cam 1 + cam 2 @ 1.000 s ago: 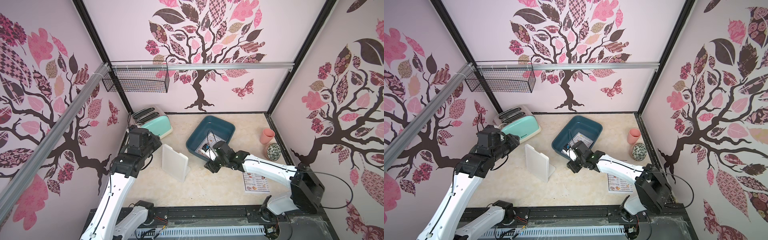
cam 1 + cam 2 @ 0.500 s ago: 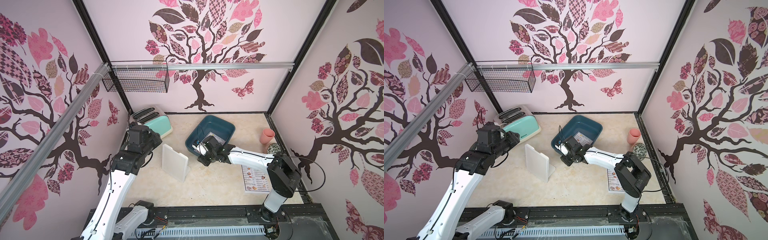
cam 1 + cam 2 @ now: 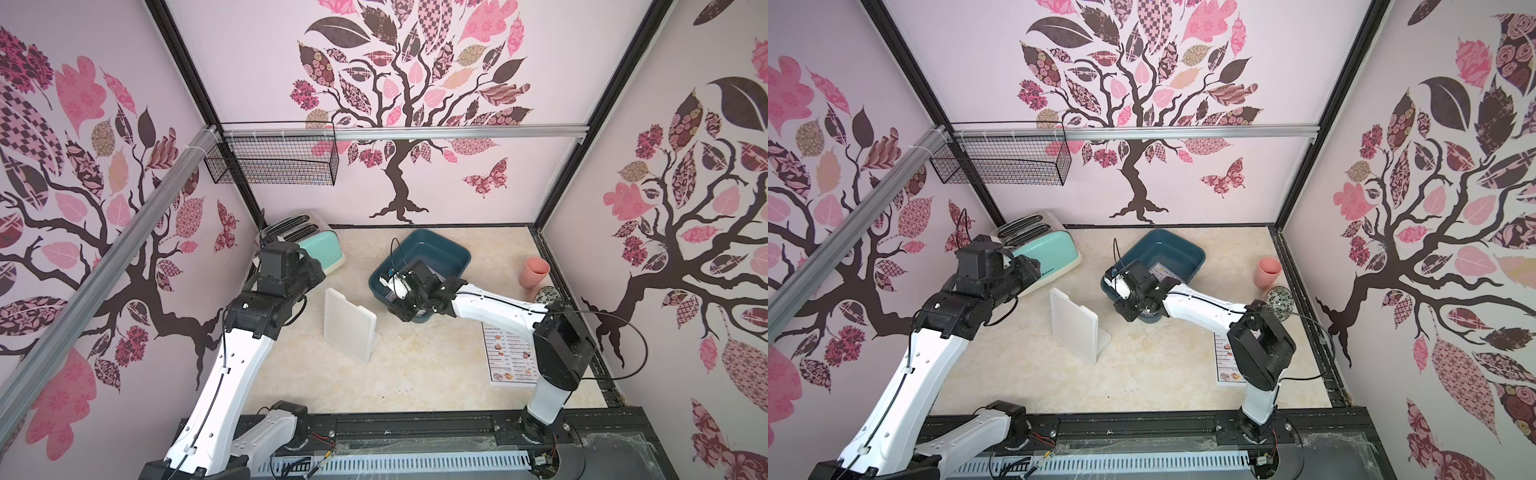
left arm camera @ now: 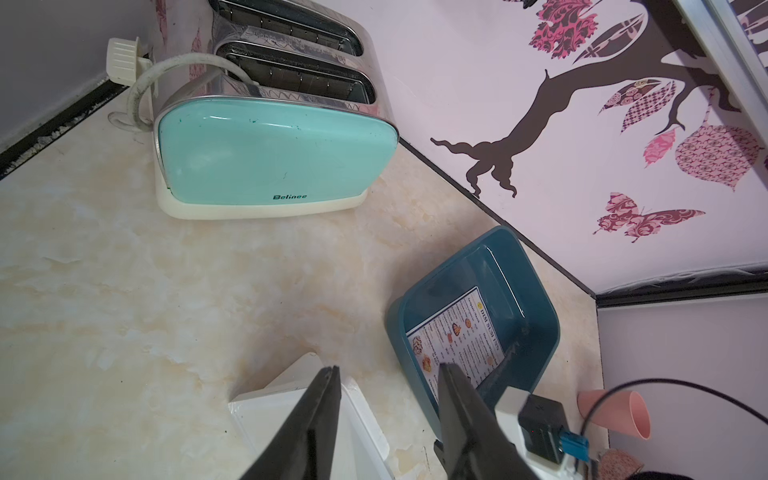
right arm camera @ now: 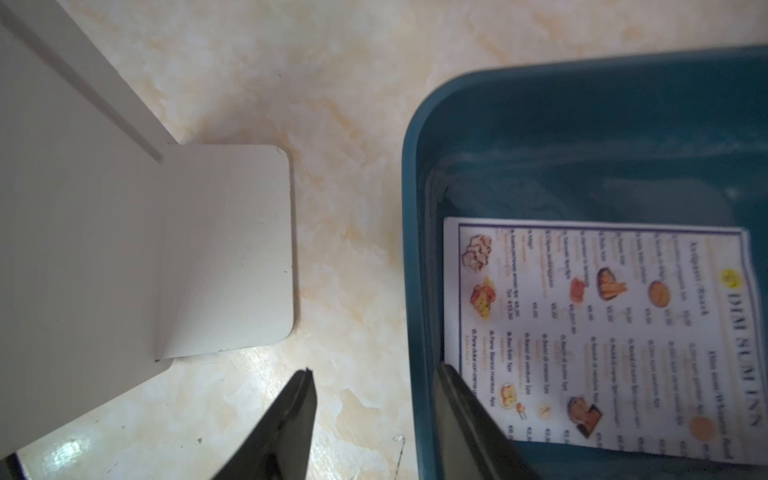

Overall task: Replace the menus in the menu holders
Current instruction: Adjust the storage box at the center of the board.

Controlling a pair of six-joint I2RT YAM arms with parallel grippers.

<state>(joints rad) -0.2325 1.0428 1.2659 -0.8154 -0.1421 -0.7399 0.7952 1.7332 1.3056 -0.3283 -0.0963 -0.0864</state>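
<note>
Right wrist view shows the right gripper (image 5: 374,370), fingers spread and empty: one over marbled beige tabletop (image 5: 353,145), one over the wall of the dark teal plastic tub (image 5: 415,187). Past that finger a white printed paper menu (image 5: 602,332) lies flat inside, long axis in line with both fingertips; walls leave little room. The left gripper (image 4: 388,368), likewise spread, is farther.

- Both top views are lit brightly and evenly from above; only soft shadows are cast on the counter (image 3: 415,374).
- The frame posts (image 3: 187,83) are straight even near the picture edges.
- In the right wrist view the menu (image 5: 602,332) is smeared by blur, and glare is seen on the counter beside the menu holder (image 5: 124,249).
- The left wrist view is sharper — the lettering on the toaster (image 4: 270,153) can be read.
</note>
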